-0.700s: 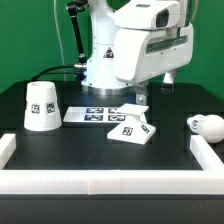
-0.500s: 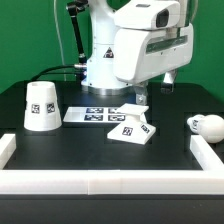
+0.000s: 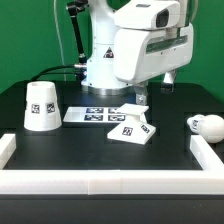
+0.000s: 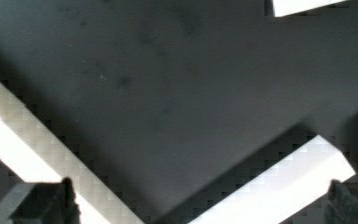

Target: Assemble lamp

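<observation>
In the exterior view the white cone shade [image 3: 40, 106] stands on the black table at the left. The flat angular base block [image 3: 131, 130] lies near the middle. The round bulb on its neck [image 3: 207, 126] lies on its side at the right. My gripper [image 3: 140, 97] hangs under the white arm, above the table in front and to the right of the base block, touching nothing. In the wrist view the gripper [image 4: 199, 205] is open. Its dark fingertips [image 4: 43, 205] stand far apart with only black table and white rail between them.
The marker board [image 3: 100, 115] lies flat behind the base block. A low white rail [image 3: 100, 185] borders the table at front and sides. The large white robot pedestal [image 3: 110, 60] stands at the back. The wrist view shows white rail strips [image 4: 34, 140].
</observation>
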Tool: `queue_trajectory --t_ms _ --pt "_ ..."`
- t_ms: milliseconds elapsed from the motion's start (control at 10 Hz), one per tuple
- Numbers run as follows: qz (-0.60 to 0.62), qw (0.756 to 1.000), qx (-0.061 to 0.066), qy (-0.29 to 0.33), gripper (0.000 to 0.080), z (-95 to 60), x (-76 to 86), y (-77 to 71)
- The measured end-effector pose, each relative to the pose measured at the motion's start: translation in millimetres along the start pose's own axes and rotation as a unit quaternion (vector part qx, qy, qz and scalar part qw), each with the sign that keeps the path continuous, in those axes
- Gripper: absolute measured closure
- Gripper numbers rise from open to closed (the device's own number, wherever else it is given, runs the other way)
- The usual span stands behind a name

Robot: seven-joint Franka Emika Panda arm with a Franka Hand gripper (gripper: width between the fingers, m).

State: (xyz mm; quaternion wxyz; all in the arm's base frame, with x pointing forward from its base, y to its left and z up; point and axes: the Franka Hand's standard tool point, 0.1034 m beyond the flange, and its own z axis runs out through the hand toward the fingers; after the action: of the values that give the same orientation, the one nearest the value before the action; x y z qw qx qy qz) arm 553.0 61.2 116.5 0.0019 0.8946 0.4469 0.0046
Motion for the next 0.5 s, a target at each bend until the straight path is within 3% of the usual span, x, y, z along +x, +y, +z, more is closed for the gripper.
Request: queue_trajectory --t_ms 200,500 --pt "-0.064 0.998 -0.005 0.003 0.0100 2.2 -15.1 -15.5" --pt "-0.111 0.994 0.008 -0.008 0.0100 10.0 -29.5 -28.1"
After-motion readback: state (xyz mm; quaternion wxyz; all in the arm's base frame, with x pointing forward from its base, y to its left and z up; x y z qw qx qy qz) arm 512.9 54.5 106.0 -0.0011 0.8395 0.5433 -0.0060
